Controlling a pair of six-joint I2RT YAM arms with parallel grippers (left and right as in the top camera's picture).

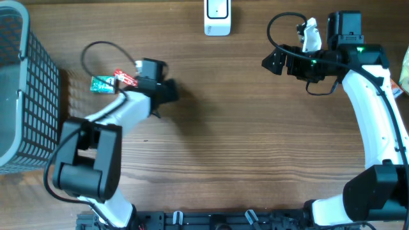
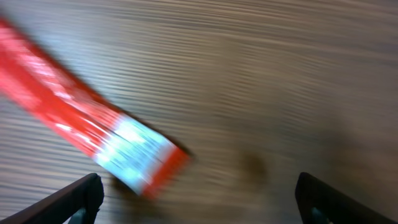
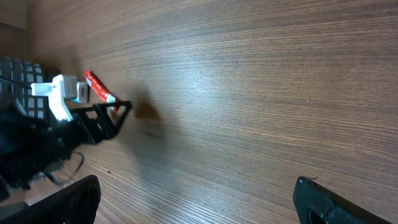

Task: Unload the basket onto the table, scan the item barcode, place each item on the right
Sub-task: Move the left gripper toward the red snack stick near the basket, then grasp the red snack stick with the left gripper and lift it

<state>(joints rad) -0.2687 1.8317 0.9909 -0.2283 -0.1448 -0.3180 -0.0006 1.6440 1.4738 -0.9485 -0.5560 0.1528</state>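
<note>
A red packet (image 1: pixel 126 78) with a white printed end lies on the wooden table at the left, partly under my left arm. The blurred left wrist view shows the red packet (image 2: pixel 93 127) running in from the upper left. Its white end sits just ahead of my left gripper (image 2: pixel 199 190), nearer the left finger. That left gripper (image 1: pixel 169 92) is open and holds nothing. A white scanner (image 1: pixel 217 16) stands at the table's far edge. My right gripper (image 1: pixel 271 62) hovers open and empty at the right. From there I see the red packet (image 3: pixel 99 87) far off.
A green packet (image 1: pixel 102 84) lies just left of the red one. A grey wire basket (image 1: pixel 25 96) fills the left edge. My left arm's black cable loops over the table near the packets. Something pale shows at the right edge (image 1: pixel 404 75).
</note>
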